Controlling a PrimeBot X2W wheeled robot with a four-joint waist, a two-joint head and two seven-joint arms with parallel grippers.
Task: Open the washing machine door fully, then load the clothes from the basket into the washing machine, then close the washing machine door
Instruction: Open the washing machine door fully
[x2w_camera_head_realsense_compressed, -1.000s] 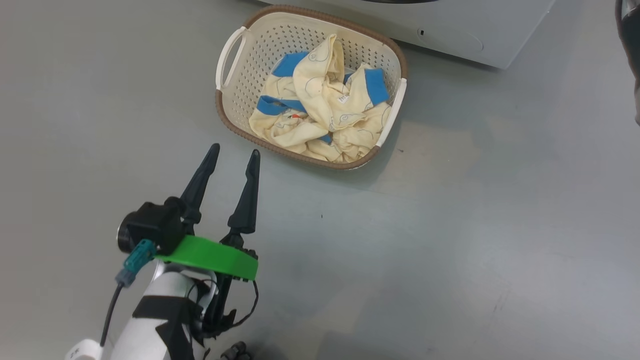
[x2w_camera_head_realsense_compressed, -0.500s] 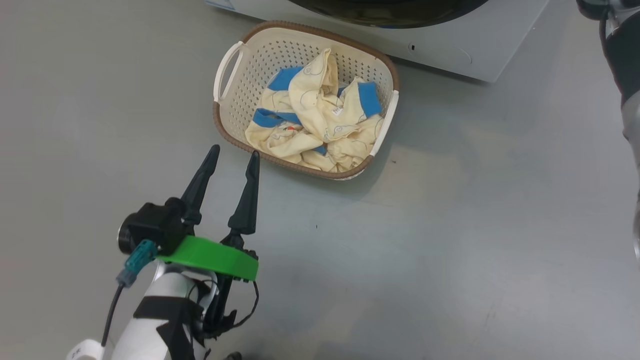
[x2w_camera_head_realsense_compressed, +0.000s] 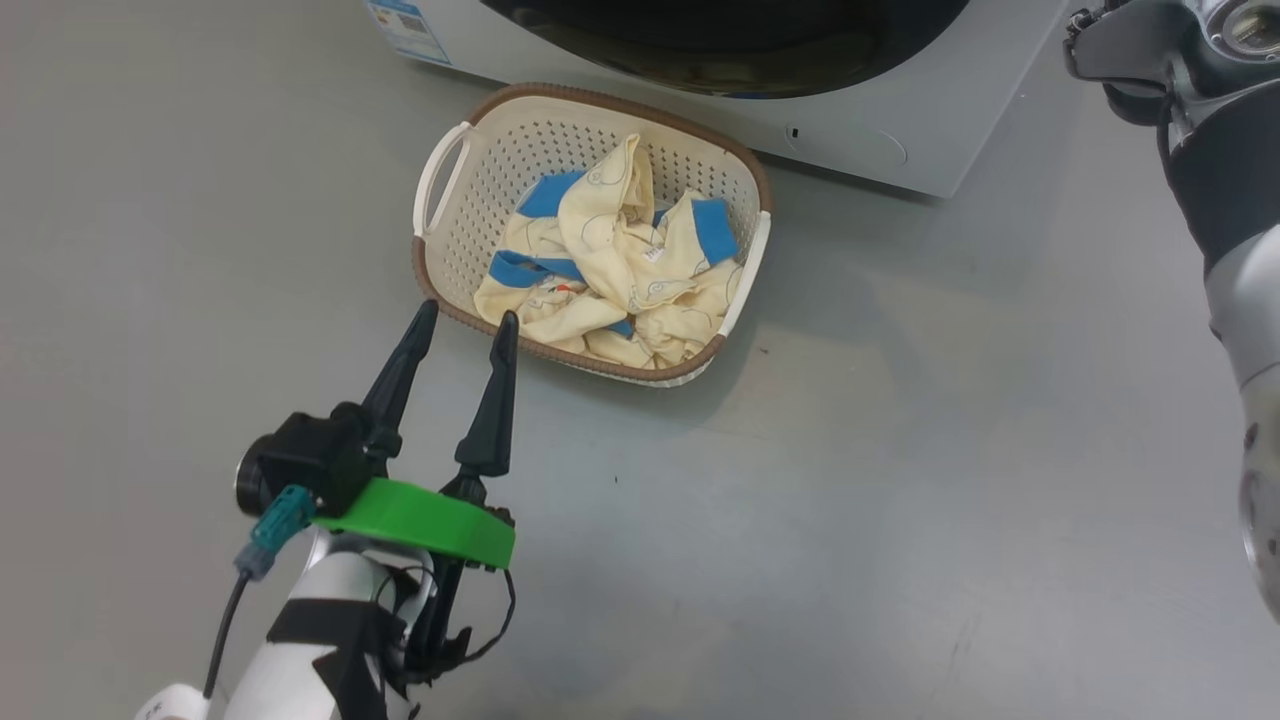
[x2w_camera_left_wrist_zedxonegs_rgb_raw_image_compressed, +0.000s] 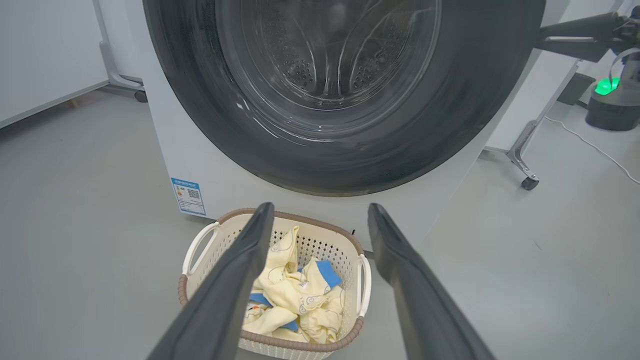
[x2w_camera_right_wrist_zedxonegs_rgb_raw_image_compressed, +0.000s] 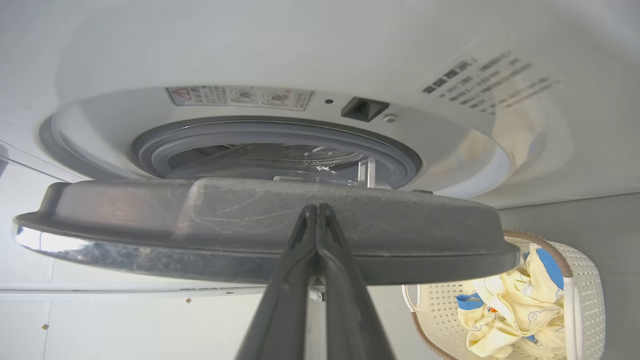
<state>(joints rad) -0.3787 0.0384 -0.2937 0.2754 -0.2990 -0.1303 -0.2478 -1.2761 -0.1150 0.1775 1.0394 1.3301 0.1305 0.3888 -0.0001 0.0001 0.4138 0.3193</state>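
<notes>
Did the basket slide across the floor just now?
No. The basket sits just as close to the washing machine as before; the whole picture shifted, so the camera moved.

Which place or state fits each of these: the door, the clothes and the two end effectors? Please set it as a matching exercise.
Things:
1. washing machine door
2. clothes
3. left end effector
4. right end effector

States:
A. fingers shut together
B. fingers apart
C. standing ajar
D. lying in the basket

Pairs: 1-C, 2-D, 3-B, 4-A
</notes>
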